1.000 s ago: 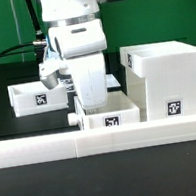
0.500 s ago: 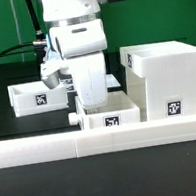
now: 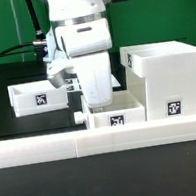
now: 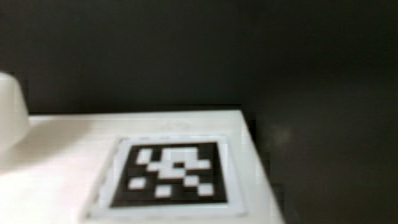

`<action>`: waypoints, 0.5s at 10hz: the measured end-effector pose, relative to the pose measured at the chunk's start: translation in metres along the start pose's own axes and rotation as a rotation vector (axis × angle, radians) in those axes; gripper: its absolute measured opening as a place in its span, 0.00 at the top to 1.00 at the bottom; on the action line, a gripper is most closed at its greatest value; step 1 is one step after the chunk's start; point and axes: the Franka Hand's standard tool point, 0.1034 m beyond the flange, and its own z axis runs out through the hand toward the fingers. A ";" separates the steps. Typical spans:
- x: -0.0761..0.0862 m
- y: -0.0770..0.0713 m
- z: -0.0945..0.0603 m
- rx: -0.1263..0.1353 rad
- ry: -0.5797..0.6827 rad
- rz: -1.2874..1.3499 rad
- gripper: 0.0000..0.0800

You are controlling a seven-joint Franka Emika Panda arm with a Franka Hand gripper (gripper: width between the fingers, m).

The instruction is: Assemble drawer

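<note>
From the exterior view's left: the far tray [image 3: 30, 98] lay apart. The gripper [image 3: 98, 98], its fingers hidden so their spacing could not be told, had shifted rightward with the near tray [image 3: 114, 117] toward the casing [image 3: 169, 76]. Insertion was judged still ahead.

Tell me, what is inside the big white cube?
Through the open top of the big cube, only plain white inner walls show. Its front wall covers the lower part, so the bottom cannot be seen.

White casing [image 3: 169, 76], front tray [image 3: 128, 113], rear tray [image 3: 25, 96]
</note>
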 end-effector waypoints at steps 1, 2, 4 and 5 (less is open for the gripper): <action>0.000 0.000 0.000 0.001 0.000 0.001 0.95; 0.000 -0.001 0.000 0.002 0.000 0.001 0.95; 0.001 -0.001 0.001 0.003 0.001 0.000 0.95; 0.002 -0.001 0.001 0.003 0.002 -0.001 0.95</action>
